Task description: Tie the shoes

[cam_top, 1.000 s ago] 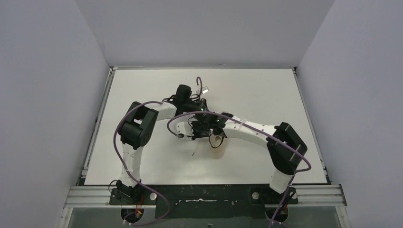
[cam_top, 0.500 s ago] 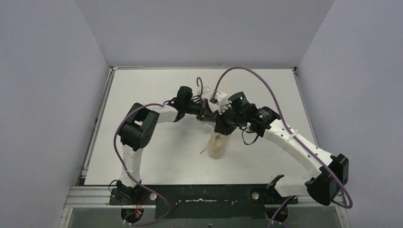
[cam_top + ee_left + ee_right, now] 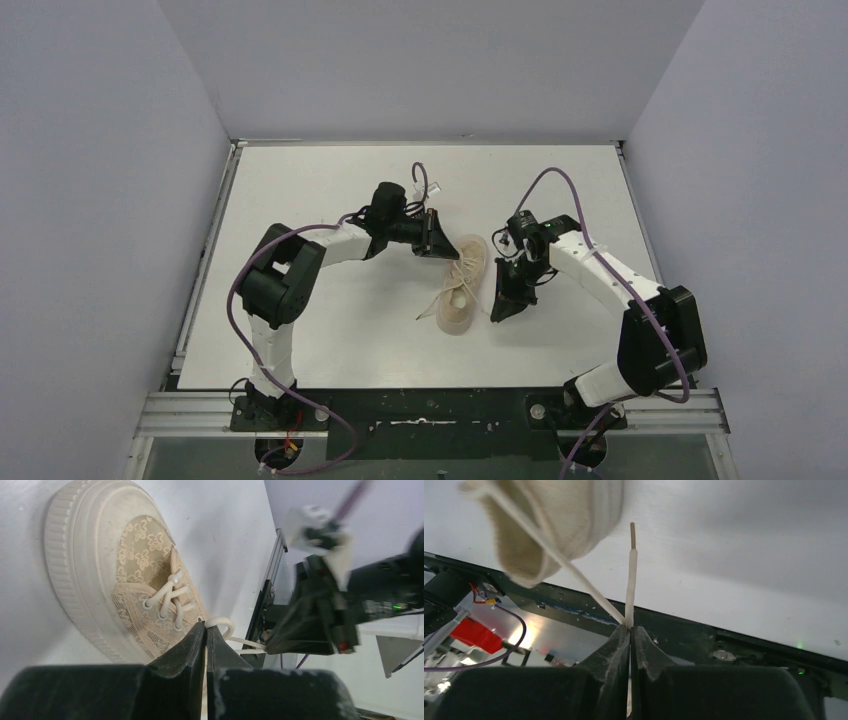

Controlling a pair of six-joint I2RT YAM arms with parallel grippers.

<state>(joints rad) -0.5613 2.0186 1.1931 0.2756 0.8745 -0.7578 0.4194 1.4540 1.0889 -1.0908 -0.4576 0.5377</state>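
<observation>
Cream sneaker (image 3: 460, 290) upright, laces (image 3: 167, 597) seemingly untied.

White table (image 3: 300, 180); grey walls (image 3: 100, 200); perhaps aluminium rail (image 3: 680, 405).

Your white table (image 3: 300, 190), one cream shoe (image 3: 460, 290) lying near its middle, toe toward the far edge, a lace (image 3: 430, 311) trailing beside it.

There is one cream-beige low-top sneaker with a pale ribbed sole (image 3: 462, 295), and two strands of thin cream lace (image 3: 630, 575) show in the right wrist view. There are two white-and-black robot arms, the left arm (image 3: 340, 238) and the right arm (image 3: 600, 275), and two black two-finger grippers, the left gripper (image 3: 438, 240) and the right gripper (image 3: 496, 314). Two purple cables (image 3: 548, 170) and one flat white table (image 3: 330, 330) complete the count.
</observation>
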